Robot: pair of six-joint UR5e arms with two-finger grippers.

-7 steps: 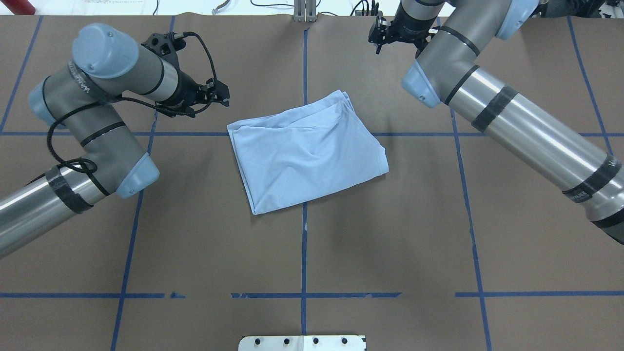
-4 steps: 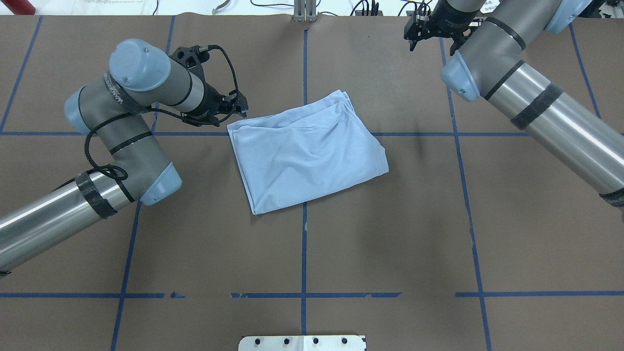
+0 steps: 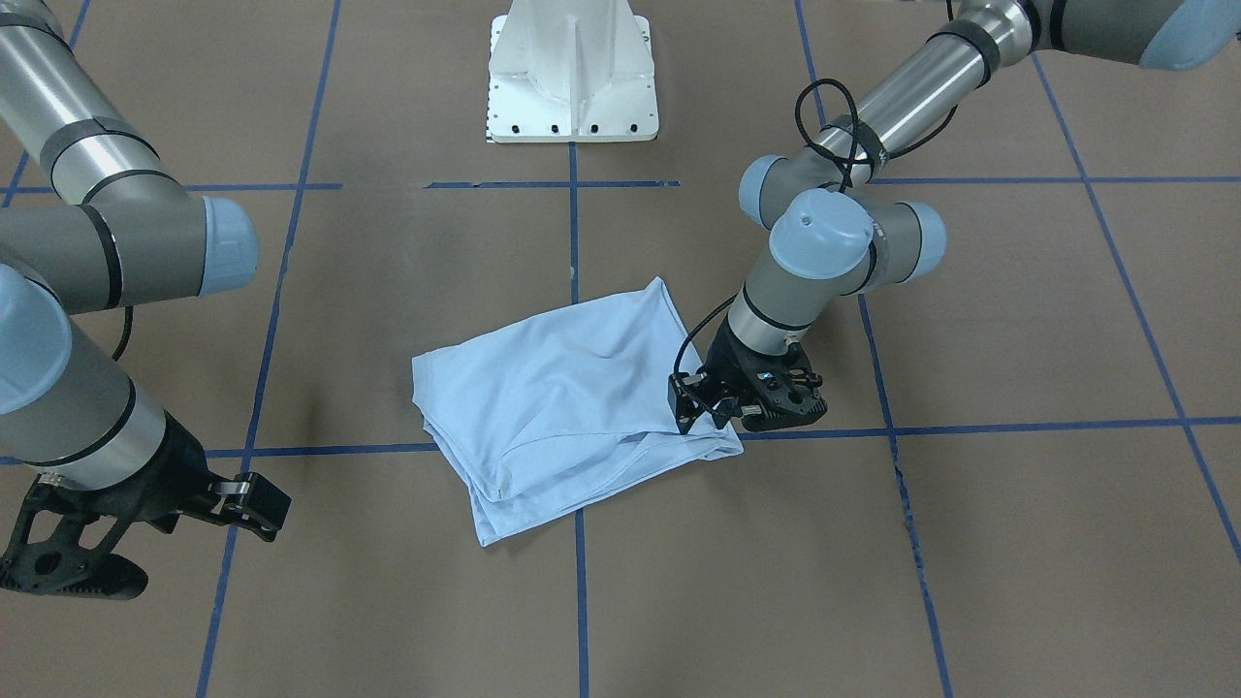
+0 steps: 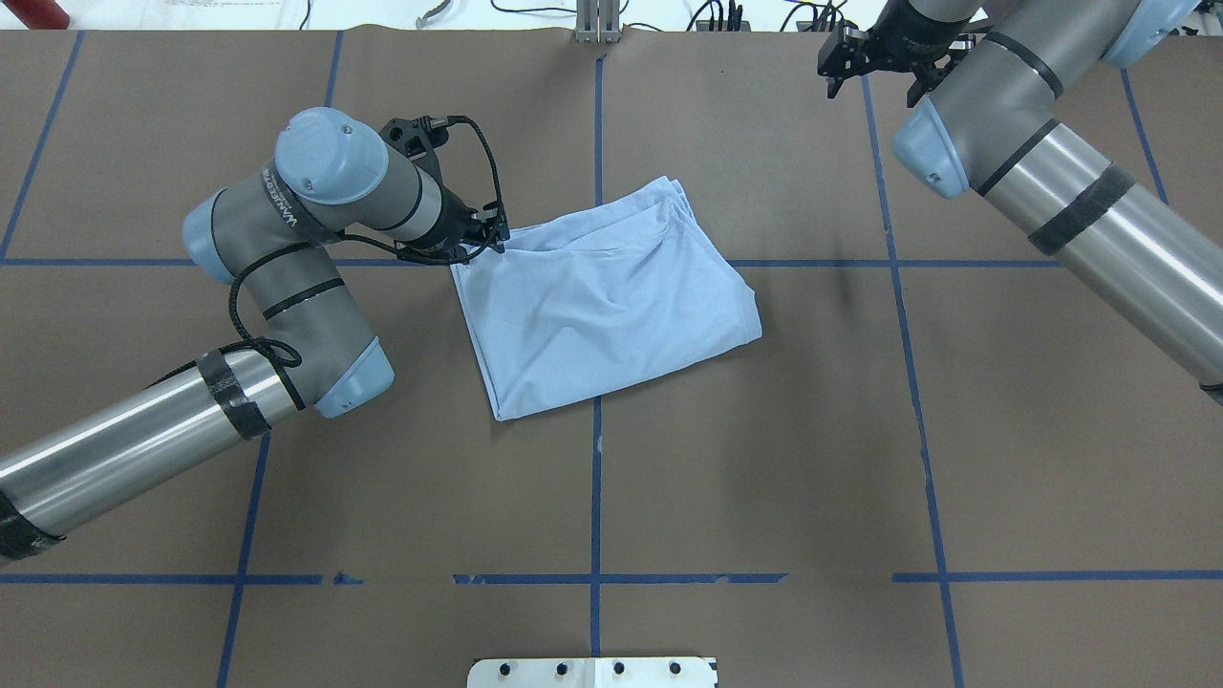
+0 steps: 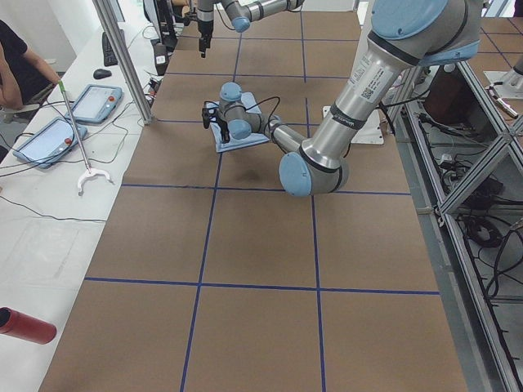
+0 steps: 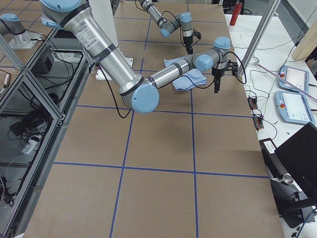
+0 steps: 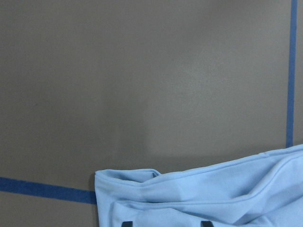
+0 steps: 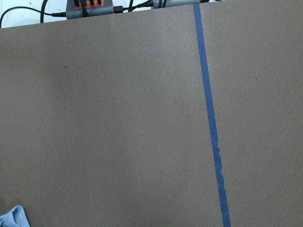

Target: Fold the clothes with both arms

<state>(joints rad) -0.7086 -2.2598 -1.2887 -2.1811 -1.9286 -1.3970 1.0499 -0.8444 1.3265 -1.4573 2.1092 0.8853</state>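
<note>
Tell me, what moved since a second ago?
The left gripper moved over to the shirt and now sits at its far left corner with its jaws half shut and closing to grab it. The right gripper backed away toward the table's far right side. The shirt stayed folded in the same spot.

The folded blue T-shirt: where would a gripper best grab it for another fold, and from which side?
Probably the far corner on the robot's left of the T-shirt. The layered edges meet there in loose, uneven folds, but one pinch could catch them all. Come in low from the robot's left, where the left gripper is, jaws astride that edge.
</note>
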